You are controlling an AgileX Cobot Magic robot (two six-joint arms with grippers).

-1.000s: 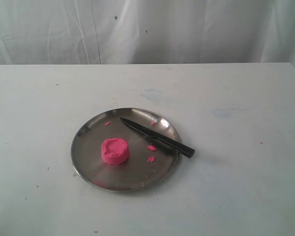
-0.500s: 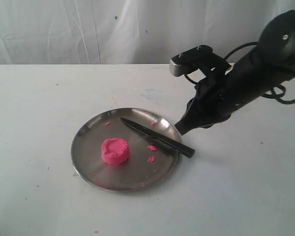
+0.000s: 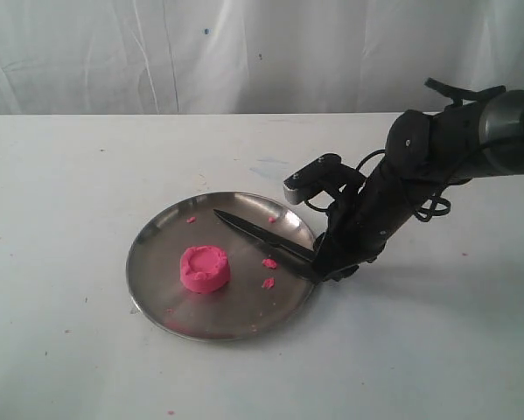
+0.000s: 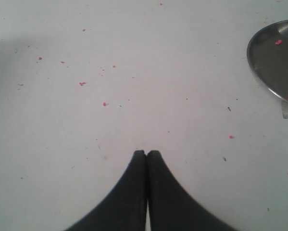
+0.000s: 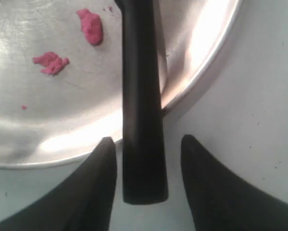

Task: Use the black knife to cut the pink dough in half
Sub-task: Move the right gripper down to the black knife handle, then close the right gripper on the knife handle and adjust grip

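- pink dough [image 3: 205, 268]: bright pink, uniform
- black knife [image 3: 263, 239]: all black, matte blade and handle
- steel plate [image 3: 157, 293]: silver-grey, shiny, white glare patches in the right wrist view
- crumbs [image 3: 268, 272] on plate: same bright pink
- counter [image 3: 87, 175]: off-white, faint bluish smudges, tiny pink and dark specks
- right gripper [image 5: 146, 144]: black fingers, black arm, grey camera block
- left gripper [image 4: 146, 155]: black
- backdrop cloth [image 3: 157, 52]: white, soft grey folds

Glossy steel plate [image 3: 157, 241], matte black knife [image 3: 253, 230], soft pink dough [image 3: 205, 268]
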